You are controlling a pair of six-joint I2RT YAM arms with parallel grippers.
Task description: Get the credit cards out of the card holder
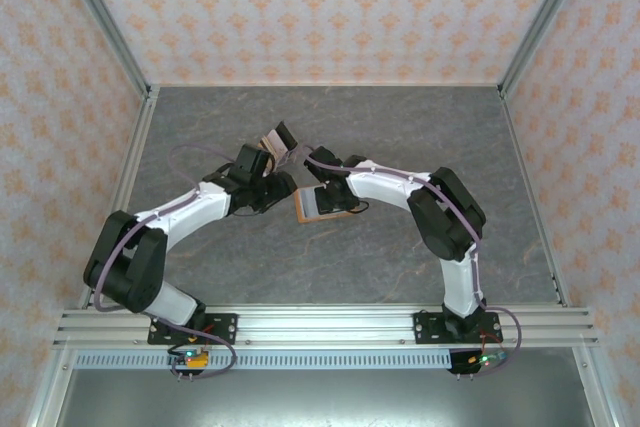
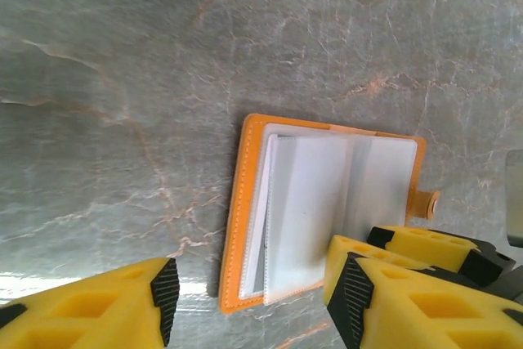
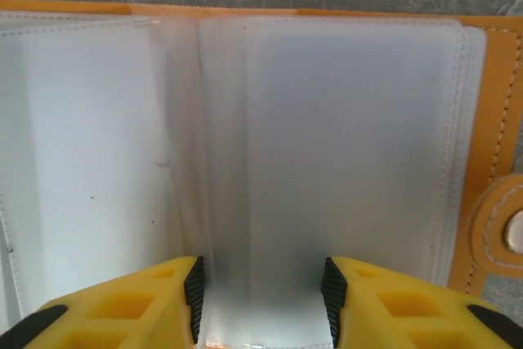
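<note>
The orange card holder (image 2: 237, 226) lies open on the grey table, its clear plastic sleeves (image 3: 327, 136) fanned up and looking empty. My left gripper (image 2: 257, 308) is open, its jaws in the air to the left of the holder without touching it. My right gripper (image 3: 261, 304) is open low over the sleeves, a fold of sleeves between its jaws, and its yellow fingers (image 2: 425, 251) rest on the holder's right half. From above, the holder (image 1: 301, 209) sits mid-table between both grippers. Loose credit cards (image 1: 280, 138), brown and black among them, lie just behind the left gripper (image 1: 283, 190).
The holder's snap tab (image 3: 507, 230) sticks out at its right edge. Patterned walls (image 1: 320, 7) with metal posts close in the table on three sides. Bare grey tabletop (image 1: 420, 127) stretches behind and to the right.
</note>
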